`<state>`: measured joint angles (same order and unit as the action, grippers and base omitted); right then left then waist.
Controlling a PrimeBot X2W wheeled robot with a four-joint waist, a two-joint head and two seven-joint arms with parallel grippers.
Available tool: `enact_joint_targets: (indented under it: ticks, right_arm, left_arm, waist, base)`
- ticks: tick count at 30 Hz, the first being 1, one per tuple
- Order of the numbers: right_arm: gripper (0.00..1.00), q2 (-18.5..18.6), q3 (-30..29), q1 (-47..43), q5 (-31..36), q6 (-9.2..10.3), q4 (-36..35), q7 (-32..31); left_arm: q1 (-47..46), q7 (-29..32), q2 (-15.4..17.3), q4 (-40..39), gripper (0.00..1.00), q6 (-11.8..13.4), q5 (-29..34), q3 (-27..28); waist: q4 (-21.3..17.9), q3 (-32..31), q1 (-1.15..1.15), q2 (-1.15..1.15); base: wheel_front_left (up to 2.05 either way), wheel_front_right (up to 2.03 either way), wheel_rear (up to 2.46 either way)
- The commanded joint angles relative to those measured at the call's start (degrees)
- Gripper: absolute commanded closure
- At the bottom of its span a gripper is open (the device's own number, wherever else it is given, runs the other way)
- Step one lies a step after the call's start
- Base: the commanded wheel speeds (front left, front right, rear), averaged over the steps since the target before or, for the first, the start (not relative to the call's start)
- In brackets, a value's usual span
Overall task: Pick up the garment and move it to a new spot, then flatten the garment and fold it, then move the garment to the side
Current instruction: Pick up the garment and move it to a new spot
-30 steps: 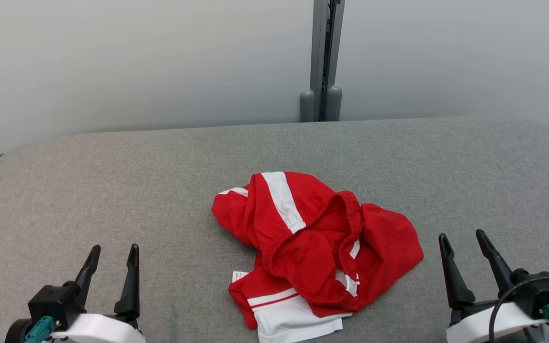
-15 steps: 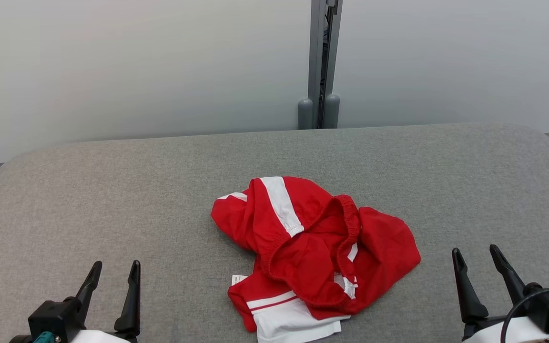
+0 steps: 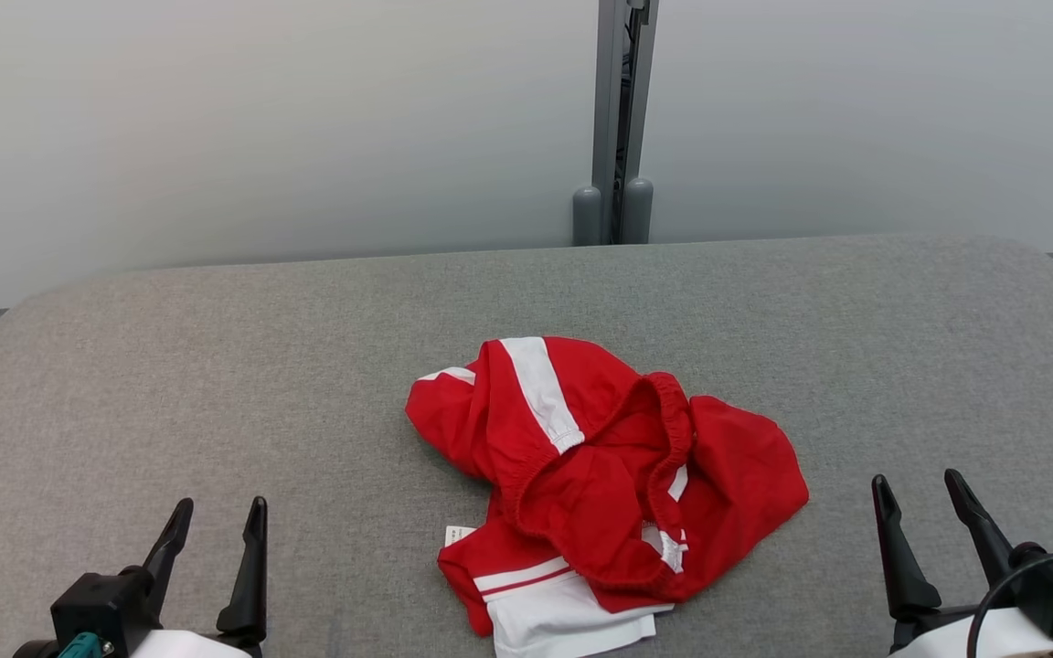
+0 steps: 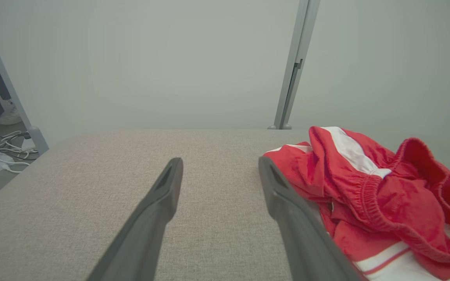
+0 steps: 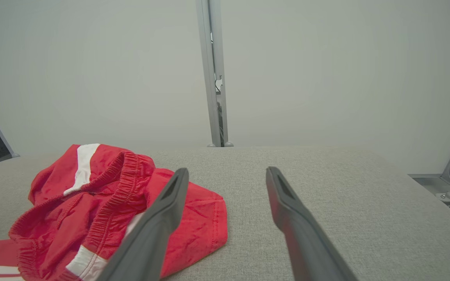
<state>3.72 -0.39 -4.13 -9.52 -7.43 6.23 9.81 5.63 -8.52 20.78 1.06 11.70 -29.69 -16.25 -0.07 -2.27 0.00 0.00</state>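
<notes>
Red garment with white stripes lies crumpled in a heap mid-table on grey fabric, toward the near edge, with a small white tag at its near left. Left gripper at near left, fingers apart, empty, well clear of the garment. Right gripper at near right, fingers apart, empty, near the garment's right edge, not touching
</notes>
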Motion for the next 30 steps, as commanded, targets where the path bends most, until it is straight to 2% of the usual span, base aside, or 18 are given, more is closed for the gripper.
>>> enact_joint_targets:
  ticks: [1,11,17,25,30]
  right_arm:
    - [0.0,0.08,-0.33,-0.34,0.42,-0.11,-0.32,-0.2]
    - [0.0,-0.08,-0.47,0.37,0.41,-0.11,-0.77,0.15]
    - [0.0,-0.16,-0.84,1.38,0.47,-0.11,-1.81,0.09]
    - [0.0,-0.21,-0.41,3.76,0.76,-0.11,-3.28,0.07]
    - [0.0,-0.26,-0.7,5.23,0.91,-0.11,-2.92,0.89]
  left_arm:
    - [0.04,0.08,0.4,-0.25,0.0,0.51,-0.18,0.16]
    - [-1.39,0.14,0.55,-1.64,0.0,0.94,0.7,-0.38]
    - [-6.18,1.34,-0.83,-1.76,0.0,-0.87,2.55,-4.16]
    - [-16.24,4.1,-4.6,2.07,0.0,-6.43,4.04,-11.13]
    - [-19.41,7.56,-6.24,6.49,0.0,-9.74,3.76,-15.3]
  waist:
    - [0.03,0.04,0.0,0.0]
    - [-0.06,0.45,0.0,0.0]
    - [-0.15,2.1,0.0,0.0]
    - [-1.17,8.45,0.0,0.0]
    - [-2.3,11.48,0.0,0.0]
  base:
    - [0.0,0.0,0.0]
    - [0.0,0.0,0.0]
    - [0.0,0.0,0.0]
    - [0.0,0.0,0.0]
    - [0.0,0.0,0.0]
